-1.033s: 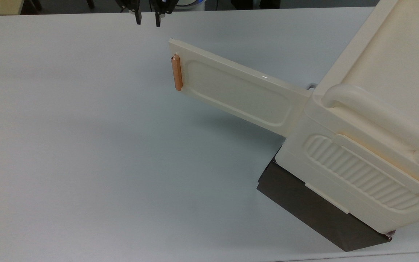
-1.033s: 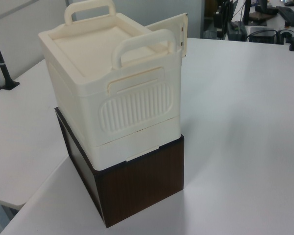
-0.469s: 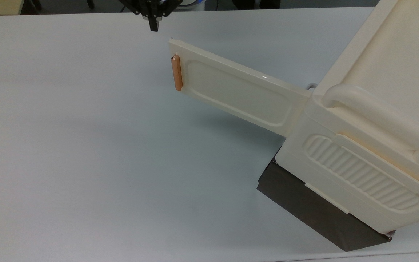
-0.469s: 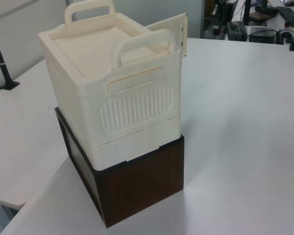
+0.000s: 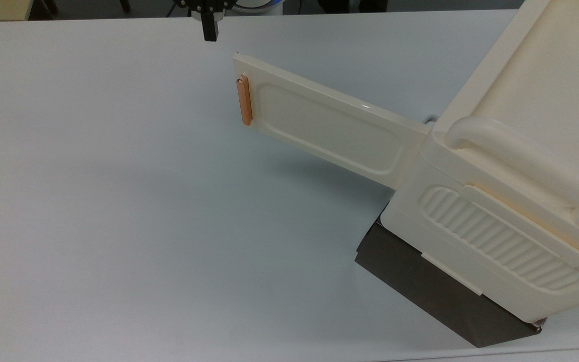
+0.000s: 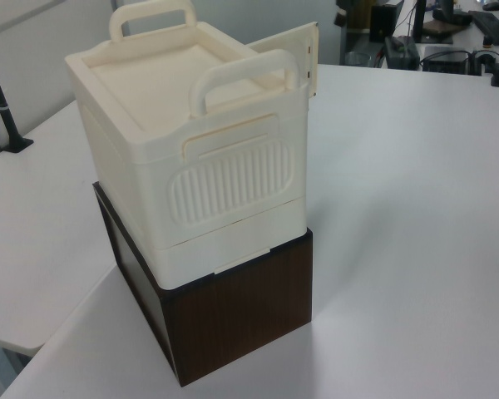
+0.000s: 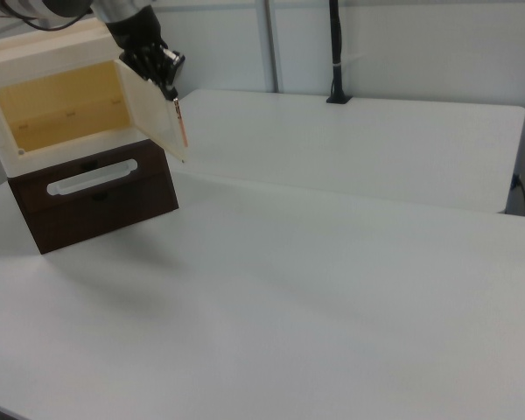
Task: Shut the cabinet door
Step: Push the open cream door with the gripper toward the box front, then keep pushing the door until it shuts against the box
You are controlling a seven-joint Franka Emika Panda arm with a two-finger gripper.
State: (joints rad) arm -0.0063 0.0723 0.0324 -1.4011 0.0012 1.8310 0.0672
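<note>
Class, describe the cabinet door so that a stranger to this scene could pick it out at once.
Find the large cream cabinet on its dark base. A long flat panel, the cabinet door, swings out from it over the white table. Unlike the ribbed panel nearby, it has a smooth recessed inset and a slim orange handle at its free end.

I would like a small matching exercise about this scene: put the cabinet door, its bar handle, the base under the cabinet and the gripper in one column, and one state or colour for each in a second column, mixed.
Column 1
1. cabinet door
2. bar handle
3. base
4. gripper

Column 2
A. dark brown
B. shut, near the door's free end, at the top view's upper edge
C. swung wide open from the cabinet
D. orange-copper

Right pairs: 1-C, 2-D, 3-A, 4-B
</note>
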